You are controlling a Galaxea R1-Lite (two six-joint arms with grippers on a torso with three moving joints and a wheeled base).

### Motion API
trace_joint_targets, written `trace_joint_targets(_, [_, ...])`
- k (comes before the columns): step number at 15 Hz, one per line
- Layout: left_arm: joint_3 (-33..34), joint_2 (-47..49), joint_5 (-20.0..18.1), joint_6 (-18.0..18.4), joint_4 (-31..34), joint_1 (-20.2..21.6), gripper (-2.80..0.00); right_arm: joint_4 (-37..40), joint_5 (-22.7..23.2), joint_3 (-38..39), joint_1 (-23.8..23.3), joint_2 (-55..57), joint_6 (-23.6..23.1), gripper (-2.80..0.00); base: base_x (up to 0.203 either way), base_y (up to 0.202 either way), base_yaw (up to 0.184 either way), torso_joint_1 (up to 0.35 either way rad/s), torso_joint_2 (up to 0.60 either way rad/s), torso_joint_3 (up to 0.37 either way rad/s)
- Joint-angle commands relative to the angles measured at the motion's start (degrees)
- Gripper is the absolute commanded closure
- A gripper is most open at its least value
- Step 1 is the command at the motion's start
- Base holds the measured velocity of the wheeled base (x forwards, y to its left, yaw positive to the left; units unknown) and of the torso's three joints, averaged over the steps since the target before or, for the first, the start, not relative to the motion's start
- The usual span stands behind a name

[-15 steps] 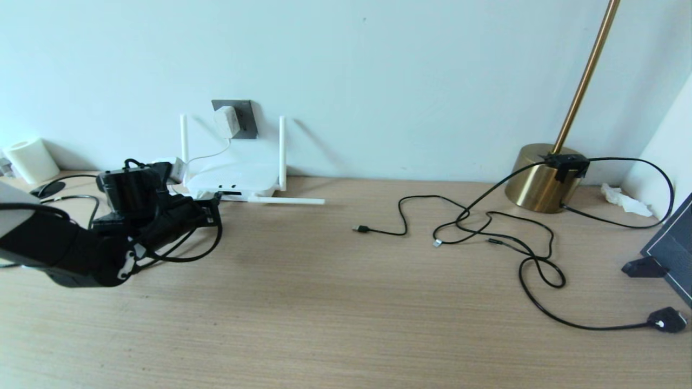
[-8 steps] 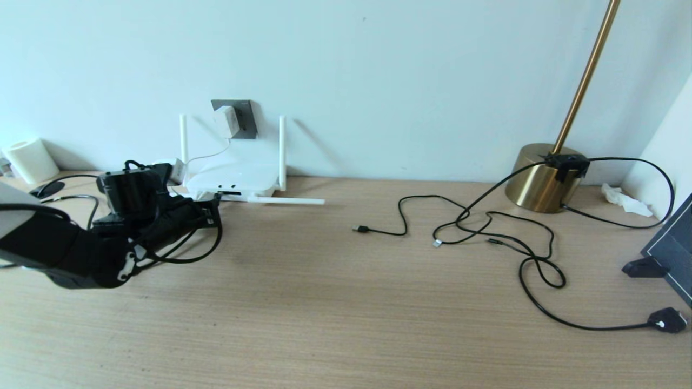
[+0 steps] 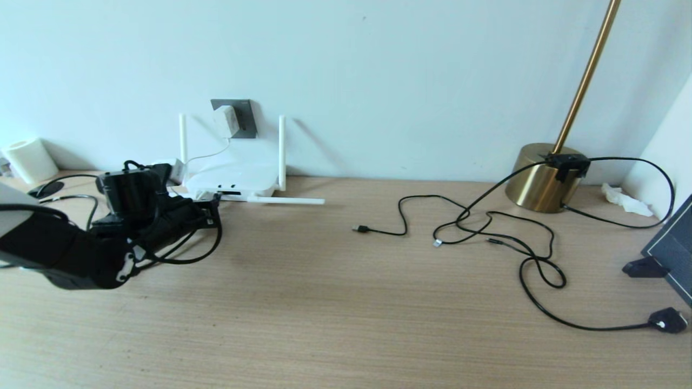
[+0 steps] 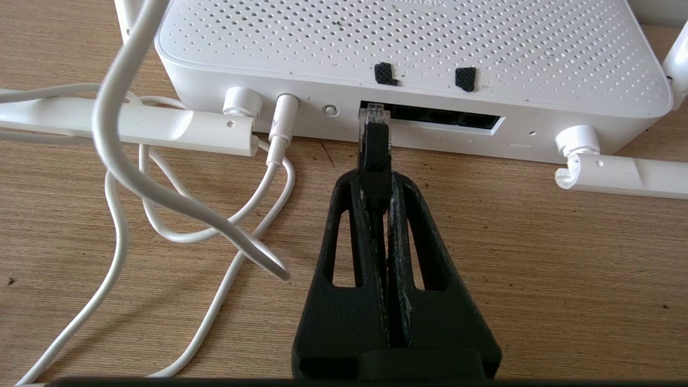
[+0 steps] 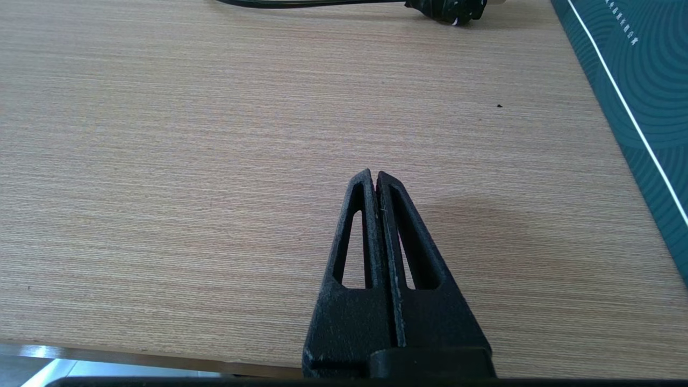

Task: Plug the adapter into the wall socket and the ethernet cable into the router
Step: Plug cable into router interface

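The white adapter [image 3: 225, 122] sits in the dark grey wall socket [image 3: 244, 115], its thin white cord dropping to the router [image 3: 232, 180]. In the left wrist view the router [image 4: 408, 48] fills the far side, with its dark port row [image 4: 446, 115] facing me. My left gripper [image 4: 376, 180] is shut on the ethernet cable [image 4: 374, 156], whose clear clip plug [image 4: 372, 115] stands right at the leftmost port's mouth. My left gripper [image 3: 211, 210] reaches in from the left in the head view. My right gripper [image 5: 374, 177] is shut and empty above bare table.
White cord loops [image 4: 161, 215] lie on the table left of the plug. Folded antennas [image 4: 618, 172] rest by the router. Black USB cables [image 3: 486, 232], a brass lamp base [image 3: 540, 178], a paper roll [image 3: 31, 159] and a dark frame [image 3: 673, 248] stand along the table.
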Motion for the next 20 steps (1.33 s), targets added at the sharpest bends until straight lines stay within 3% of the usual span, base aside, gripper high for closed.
trace_joint_targets(1, [0.14,-0.60,-0.04,-0.01,-0.29,-0.01,0.00,0.13,0.00,-0.01,0.00,0.00,-0.01,0.00,0.000,0.000,0.000,0.000,0.00,0.000])
trace_joint_targets(20, [0.66,-0.82,-0.04,0.08,-2.23,-0.01,0.00,0.05,0.00,-0.01,0.00,0.00,-0.01,0.00,0.000,0.000,0.000,0.000,0.00,0.000])
